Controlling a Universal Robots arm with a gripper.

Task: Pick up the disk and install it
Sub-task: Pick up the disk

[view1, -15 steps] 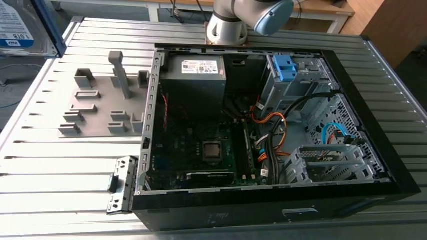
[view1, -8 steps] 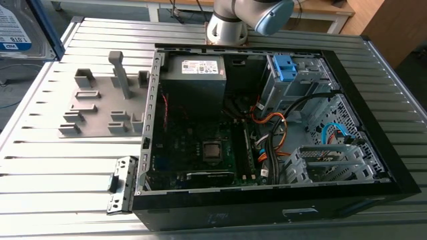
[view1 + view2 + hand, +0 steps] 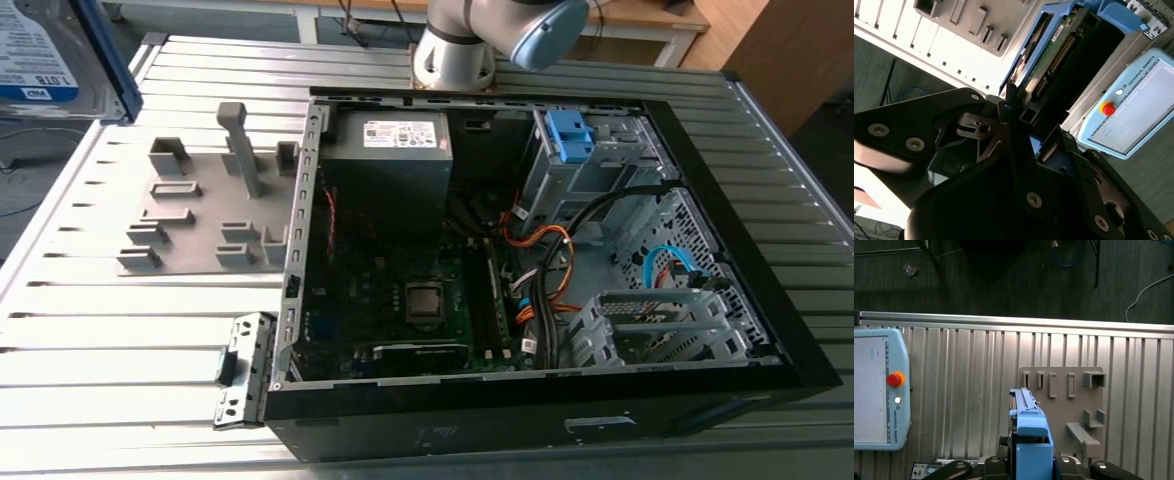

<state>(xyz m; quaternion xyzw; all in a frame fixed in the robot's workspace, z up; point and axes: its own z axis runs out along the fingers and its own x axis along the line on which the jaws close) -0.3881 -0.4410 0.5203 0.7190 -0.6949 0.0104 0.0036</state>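
Tool (image 3: 1019, 111) around disk (image 3: 1030, 429), long axis outward

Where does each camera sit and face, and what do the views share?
Exterior view: off-robot, high, looking down on table, open computer case, arm.
First wrist view: on the wrist, looking down past the disk at fixture plate, teach pendant.
Second wrist view: on the wrist, looking along the gripper shut on the disk.
Shared: all three show disk and fixture plate.

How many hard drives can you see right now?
1. The disk is at the exterior view's upper left, held edge-on in the claw in both wrist views. Others may be hidden inside the computer case.
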